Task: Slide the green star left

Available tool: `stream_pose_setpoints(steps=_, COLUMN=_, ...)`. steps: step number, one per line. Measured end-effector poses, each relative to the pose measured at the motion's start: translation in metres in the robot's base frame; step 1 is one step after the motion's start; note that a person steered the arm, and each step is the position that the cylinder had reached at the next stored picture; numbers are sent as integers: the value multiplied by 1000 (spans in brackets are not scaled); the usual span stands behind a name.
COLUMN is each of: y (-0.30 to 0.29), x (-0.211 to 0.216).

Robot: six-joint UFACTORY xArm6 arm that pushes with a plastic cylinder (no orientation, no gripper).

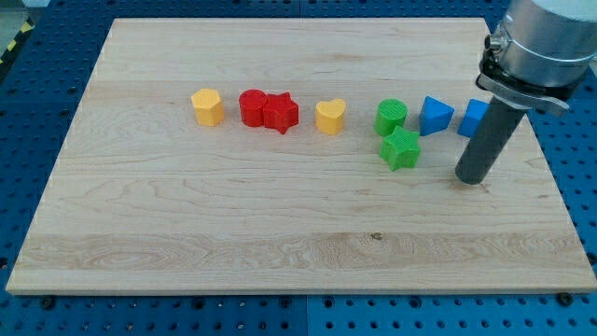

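Observation:
The green star (401, 149) lies on the wooden board (280, 224), right of centre, just below a green round block (392, 117) and almost touching it. My tip (471, 176) rests on the board to the right of the green star, a short gap away and slightly lower in the view. The dark rod rises from it to the arm at the view's top right.
In a row across the board stand a yellow block (208, 106), a red round block (253, 106) touching a red star (281, 113), a yellow heart (329, 117), a blue triangle (435, 115) and a blue block (473, 118) partly hidden behind the rod.

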State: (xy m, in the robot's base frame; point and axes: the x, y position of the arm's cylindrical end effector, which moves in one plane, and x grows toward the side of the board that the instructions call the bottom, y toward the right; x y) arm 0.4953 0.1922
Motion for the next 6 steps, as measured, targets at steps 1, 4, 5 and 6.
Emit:
stream_pose_setpoints(steps=1, y=-4, x=-6)
stream_pose_setpoints(steps=4, y=-73, x=-20)
stream_pose_setpoints(steps=5, y=-86, x=-20)
stream_pose_setpoints(steps=6, y=-88, x=-18)
